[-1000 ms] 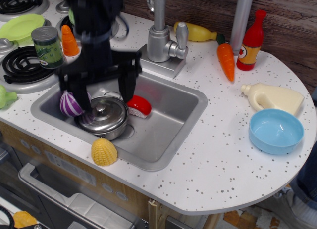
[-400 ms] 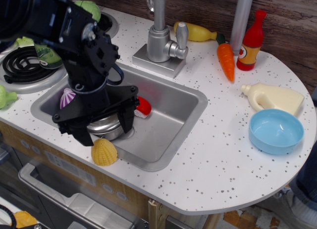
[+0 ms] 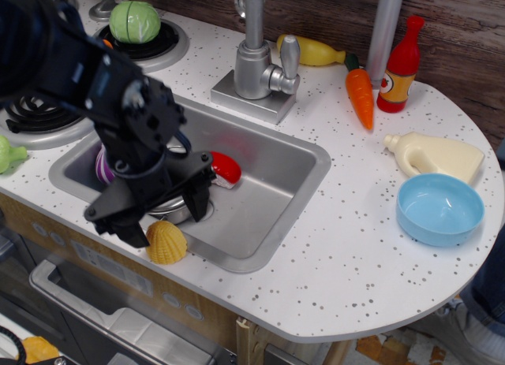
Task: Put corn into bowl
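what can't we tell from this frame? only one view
- Steel pot in the sink: mostly hidden behind the gripper and arm.
- Purple toy: only a sliver shows past the arm.
- Finger contact with the corn: the left finger sits beside it; touching or not, unclear.
- Stove burners at left: partly covered by the arm, cut by the frame edge.

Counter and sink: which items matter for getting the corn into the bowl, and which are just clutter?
Job:
corn, front sink rim
bowl, far right
gripper, open over corn

Clutter:
carrot
red bottle
cream bottle
yellow banana
cabbage
pot in sink
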